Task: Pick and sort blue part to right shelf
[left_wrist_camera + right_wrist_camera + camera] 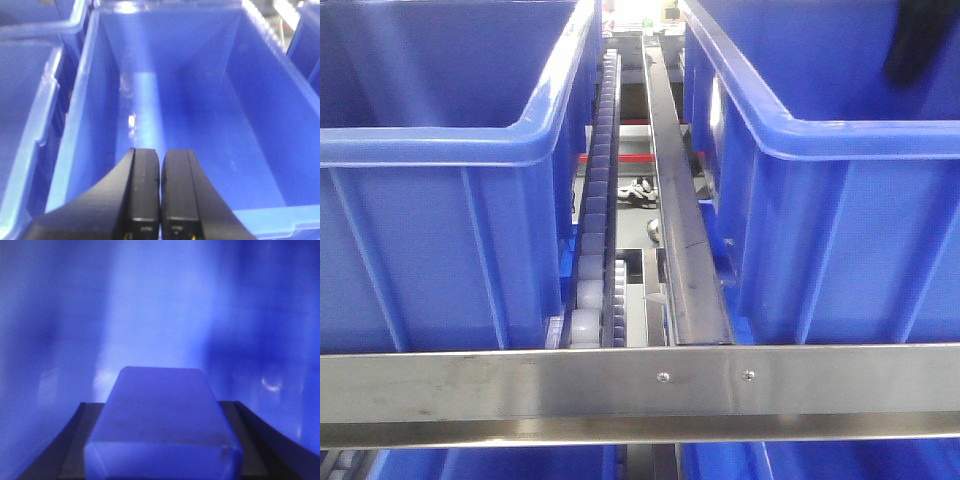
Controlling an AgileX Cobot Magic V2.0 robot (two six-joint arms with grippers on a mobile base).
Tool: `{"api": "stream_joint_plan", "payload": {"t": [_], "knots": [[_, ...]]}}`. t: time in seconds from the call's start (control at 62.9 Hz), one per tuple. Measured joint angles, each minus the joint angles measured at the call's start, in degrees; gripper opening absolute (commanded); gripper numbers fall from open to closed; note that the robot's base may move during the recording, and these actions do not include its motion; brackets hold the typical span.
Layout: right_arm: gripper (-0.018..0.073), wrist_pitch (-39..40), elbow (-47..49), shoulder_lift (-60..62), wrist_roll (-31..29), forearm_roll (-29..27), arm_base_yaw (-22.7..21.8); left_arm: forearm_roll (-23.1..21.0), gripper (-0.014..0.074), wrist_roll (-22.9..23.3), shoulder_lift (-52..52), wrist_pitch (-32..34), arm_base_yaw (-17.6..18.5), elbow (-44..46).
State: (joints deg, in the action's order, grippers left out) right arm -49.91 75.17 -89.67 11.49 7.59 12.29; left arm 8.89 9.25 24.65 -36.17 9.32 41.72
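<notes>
A rectangular blue plastic block (162, 422) sits clamped between the right gripper (162, 440) fingers, at six o'clock against a blurred blue bin wall (165, 305). It looks light, rigid and smooth, best held on its flat sides. The left gripper (160, 197) is closed, empty.

**A:** What do you have straight ahead?

**B:** You're looking at two large blue plastic bins, the left blue plastic bin (440, 230) and the right blue plastic bin (850, 220), standing apart with a gap between them.

**A:** And in that gap?

**B:** You see a track of small grey rollers (595, 230) running away from you, with a long dark metal rail (682, 230) beside it. A shiny steel crossbar (640, 385) with two screws spans the foreground in front of both bins.
</notes>
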Motion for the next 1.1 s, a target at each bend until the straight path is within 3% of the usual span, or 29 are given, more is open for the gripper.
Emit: {"api": "stream_joint_plan", "payload": {"t": [0.286,0.381,0.445,0.508,0.779,0.842,1.049,1.096], "knots": [[0.0274,0.0,7.3,-18.1,-0.3,0.0,-1.0,0.0,0.0125,0.0,-0.2,0.0,0.0,0.0],[0.0407,0.0,7.8,-18.9,-0.4,0.0,-1.0,0.0,0.0125,0.0,-0.2,0.0,0.0,0.0],[0.0557,0.3,8.0,-18.7,-0.4,0.0,-1.0,0.0,0.0125,0.0,-0.2,0.0,0.0,0.0],[0.0649,0.7,8.1,-18.2,-0.4,0.4,-1.0,0.0,0.0125,0.0,-0.2,0.0,0.0,0.0],[0.0540,0.9,8.1,-13.5,-0.4,3.3,-1.0,0.5,0.0125,0.0,-4.2,-3.1,0.0,0.0],[0.0467,1.0,8.1,-11.3,-0.4,3.4,-1.0,1.7,0.0125,0.0,-7.3,-4.0,0.0,-0.1],[0.0083,1.8,6.5,-2.0,-0.4,3.7,-1.0,5.4,0.0125,0.0,-19.0,-6.9,0.0,-2.8],[0.0052,2.7,5.0,0.6,-0.4,3.7,-1.0,5.5,0.0125,0.0,-21.2,-7.5,0.0,-3.9]]}}
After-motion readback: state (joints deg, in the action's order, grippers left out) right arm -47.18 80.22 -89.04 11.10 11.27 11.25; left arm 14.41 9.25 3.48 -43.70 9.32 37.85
